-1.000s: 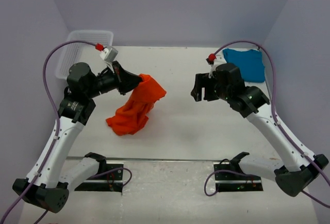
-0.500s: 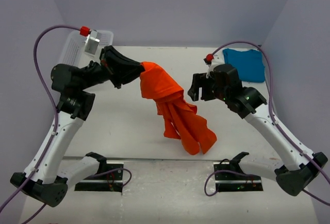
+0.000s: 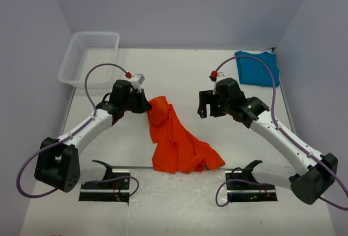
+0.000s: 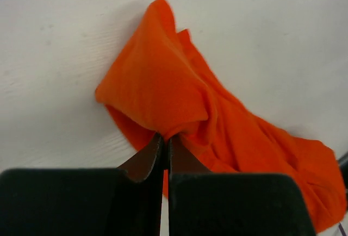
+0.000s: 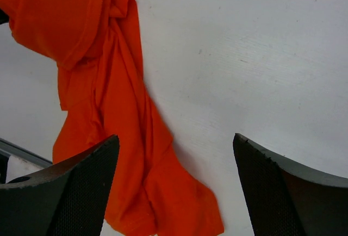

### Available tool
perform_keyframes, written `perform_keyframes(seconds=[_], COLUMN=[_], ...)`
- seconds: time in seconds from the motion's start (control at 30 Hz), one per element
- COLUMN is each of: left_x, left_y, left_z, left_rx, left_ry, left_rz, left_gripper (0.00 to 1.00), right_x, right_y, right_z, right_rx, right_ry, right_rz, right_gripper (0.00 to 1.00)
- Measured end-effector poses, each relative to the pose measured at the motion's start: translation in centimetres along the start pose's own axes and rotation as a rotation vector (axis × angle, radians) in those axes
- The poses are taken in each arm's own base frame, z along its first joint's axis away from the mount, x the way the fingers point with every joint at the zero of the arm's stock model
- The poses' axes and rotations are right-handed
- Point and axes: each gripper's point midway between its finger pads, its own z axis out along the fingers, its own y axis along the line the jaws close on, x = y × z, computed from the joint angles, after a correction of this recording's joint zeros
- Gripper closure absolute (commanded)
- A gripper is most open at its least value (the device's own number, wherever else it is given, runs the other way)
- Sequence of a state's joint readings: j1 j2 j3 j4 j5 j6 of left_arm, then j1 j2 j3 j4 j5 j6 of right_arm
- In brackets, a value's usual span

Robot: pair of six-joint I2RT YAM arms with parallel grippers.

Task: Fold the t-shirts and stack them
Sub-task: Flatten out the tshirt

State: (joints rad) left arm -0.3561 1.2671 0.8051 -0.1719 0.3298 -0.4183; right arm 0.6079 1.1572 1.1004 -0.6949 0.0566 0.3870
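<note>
Left hand (image 4: pixel 165 143): clamped on orange-red t-shirt (image 3: pixel 176 143), cloth trailing to near desk (image 3: pixel 179 73) edge.
Right hand (image 5: pixel 175 138): fingers wide apart, empty.
Teal-blue t-shirt (image 3: pixel 258 68): far right desk corner.

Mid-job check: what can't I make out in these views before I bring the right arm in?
1. Collar and sleeves of the orange shirt: in every view, its own bunched folds cover them.
2. Cloth pinched in the shut left tool: in the left wrist view, the tool itself covers it.
3. Lower end of the orange shirt: in the right wrist view, partly behind the open right tool.
4. Folds of the teal shirt: top view only, too small to judge.
</note>
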Motion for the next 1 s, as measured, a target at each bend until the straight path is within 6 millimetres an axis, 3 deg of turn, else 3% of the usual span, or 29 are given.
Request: perform_keyframes(seconds=[0.07, 0.1, 0.27, 0.33, 0.43, 0.57, 0.77, 1.0], left_x=[1.4, 1.1, -2.8, -4.6, -6.7, -8.1, -7.1, -6.9], left_y=[2.6, 3.5, 7.0, 7.7, 8.4, 9.1, 9.6, 9.0], left_z=[0.1, 0.0, -1.4, -2.2, -3.1, -3.7, -2.5, -2.1], left_rx=[-0.096, -0.128, -0.270, -0.321, -0.370, -0.405, -0.399, -0.359], left_ry=[0.040, 0.028, -0.079, -0.122, -0.173, -0.204, -0.159, -0.148], left_rz=[-0.006, -0.006, -0.040, -0.042, -0.045, -0.051, -0.068, -0.068], left_gripper=[1.00, 1.00, 1.00, 1.00, 1.00, 1.00, 1.00, 1.00], right_x=[1.4, 2.1, 5.2, 6.7, 8.8, 11.0, 12.2, 13.0], right_y=[-0.3, -0.4, -1.1, -1.4, -1.4, -0.1, 2.3, 2.6], right_z=[0.5, 0.7, 1.4, 1.6, 1.7, 0.9, 0.7, 2.1], right_rx=[0.008, 0.011, 0.027, 0.029, 0.017, -0.042, -0.123, -0.081], right_ry=[0.035, 0.050, 0.111, 0.142, 0.178, 0.208, 0.239, 0.274], right_rz=[-0.003, -0.004, 0.000, 0.012, 0.029, 0.021, -0.001, 0.025], right_gripper=[0.15, 0.16, 0.19, 0.26, 0.34, 0.34, 0.24, 0.26])
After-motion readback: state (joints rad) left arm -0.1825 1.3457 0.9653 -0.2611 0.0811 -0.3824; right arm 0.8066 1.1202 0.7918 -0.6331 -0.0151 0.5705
